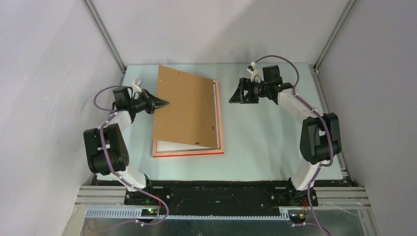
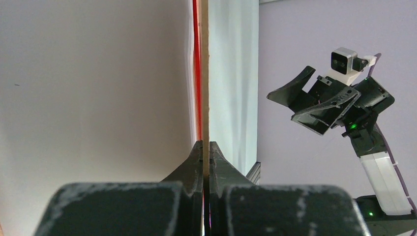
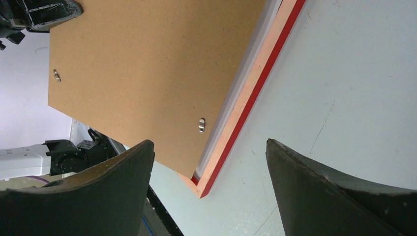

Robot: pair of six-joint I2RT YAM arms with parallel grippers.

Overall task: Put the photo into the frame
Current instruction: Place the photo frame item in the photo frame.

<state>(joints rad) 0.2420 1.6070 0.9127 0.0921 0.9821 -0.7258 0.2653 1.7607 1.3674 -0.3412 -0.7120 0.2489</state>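
Left fingers [image 2: 219, 164] are clenched on the backing board [image 1: 184, 105] edge. The board is tilted up at that grip, likely for closing over the photo [image 1: 168, 144]. Below the grip, the photo is seated white side up in the frame [image 1: 187, 153]. Right fingers [image 3: 123, 169] are spread and empty above the worktop [image 1: 260, 132], beside the frame.

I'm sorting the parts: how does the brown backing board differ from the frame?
The backing board is brown; the frame shows pale orange-pink with a red edge. The board sits skewed, its left edge pinched in the left jaws; the frame lies flat on the table. Both are rectangular.
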